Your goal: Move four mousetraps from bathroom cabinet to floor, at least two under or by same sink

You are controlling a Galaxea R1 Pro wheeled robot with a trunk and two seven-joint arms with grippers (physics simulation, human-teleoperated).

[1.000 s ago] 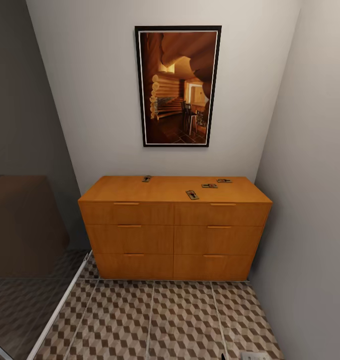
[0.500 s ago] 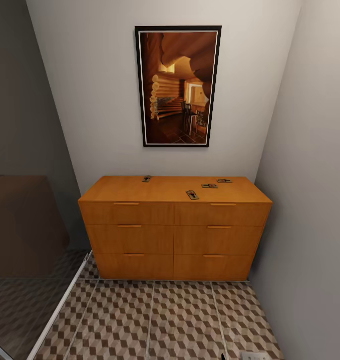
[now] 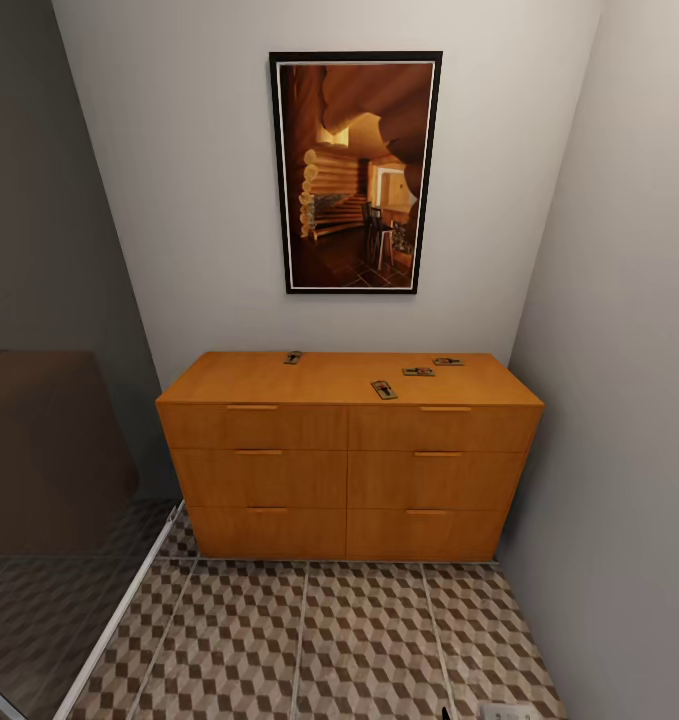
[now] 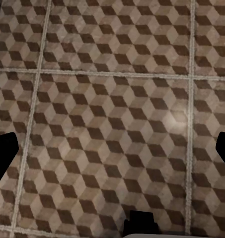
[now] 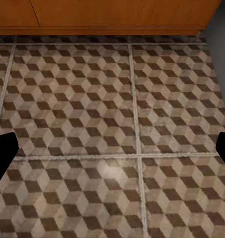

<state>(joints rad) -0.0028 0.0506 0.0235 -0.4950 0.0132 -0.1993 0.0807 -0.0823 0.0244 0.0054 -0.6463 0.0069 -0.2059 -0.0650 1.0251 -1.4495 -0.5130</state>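
Mousetraps (image 3: 384,389), 4 of them, lie spread on top of the cabinet (image 3: 347,470). The left hand (image 4: 112,148) and right hand (image 5: 112,148) hang spread open over the bathroom floor (image 3: 309,640). The nearest trap likely suits a flat, level pinch first.

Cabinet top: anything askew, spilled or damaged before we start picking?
Nothing damaged or spilled. Four mousetraps lie flat on the cabinet top, scattered at different angles, three bunched toward the right. All six drawers look shut. The bathroom floor looks intact.
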